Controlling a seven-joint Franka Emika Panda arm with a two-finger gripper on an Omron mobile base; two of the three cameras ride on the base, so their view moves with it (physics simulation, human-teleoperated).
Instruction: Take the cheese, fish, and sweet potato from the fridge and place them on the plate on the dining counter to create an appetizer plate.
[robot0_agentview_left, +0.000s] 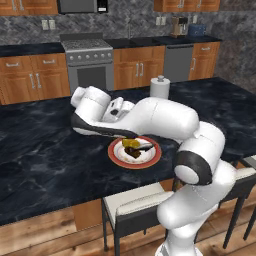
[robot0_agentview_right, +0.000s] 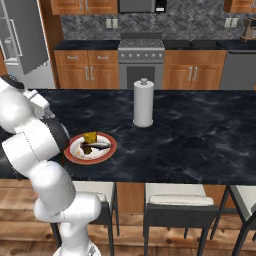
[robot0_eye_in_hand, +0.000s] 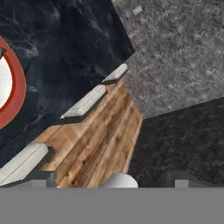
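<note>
A yellow-orange cheese wedge (robot0_agentview_right: 90, 137), slender dark fish (robot0_agentview_right: 96, 145) and brown sweet potato (robot0_agentview_left: 133, 153) are being displayed on the red-rimmed plate (robot0_agentview_right: 108, 150); the end effector's jaws are being held wide.

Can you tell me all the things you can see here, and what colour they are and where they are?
plate: one, white with a red-brown rim, on the dining counter near its front edge
cheese: one, yellow-orange, on the plate
fish: one, dark grey, on the plate beside the cheese
sweet potato: one, dark brown, on the plate
dining counter: one, black marbled
paper towel roll: one, white, upright on the dining counter behind the plate
stove: one, grey, against the back wall
fridge: one, light grey, far left in the right base view
stools: white seats, dark frames, at the counter front
end effector: one, open, beside the plate
</note>
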